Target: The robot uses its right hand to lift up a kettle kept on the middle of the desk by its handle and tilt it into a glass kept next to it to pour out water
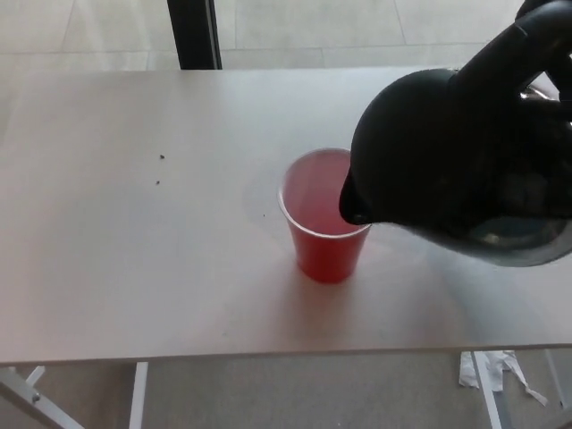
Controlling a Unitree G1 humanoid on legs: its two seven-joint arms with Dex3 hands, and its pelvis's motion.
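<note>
A round black kettle hangs tilted in the air at the right of the head view. Its spout points down over the right rim of a red plastic cup. The cup stands upright near the middle of the white desk, and its inside looks pinkish. My right hand comes in at the top right, black against the black handle, shut on it and holding the kettle up. No stream of water shows. My left hand is out of the picture.
Two small dark specks lie on the desk's left half. A black post stands behind the far edge. On the floor below the front edge, a crumpled paper scrap lies at the right and a table leg shows at the left.
</note>
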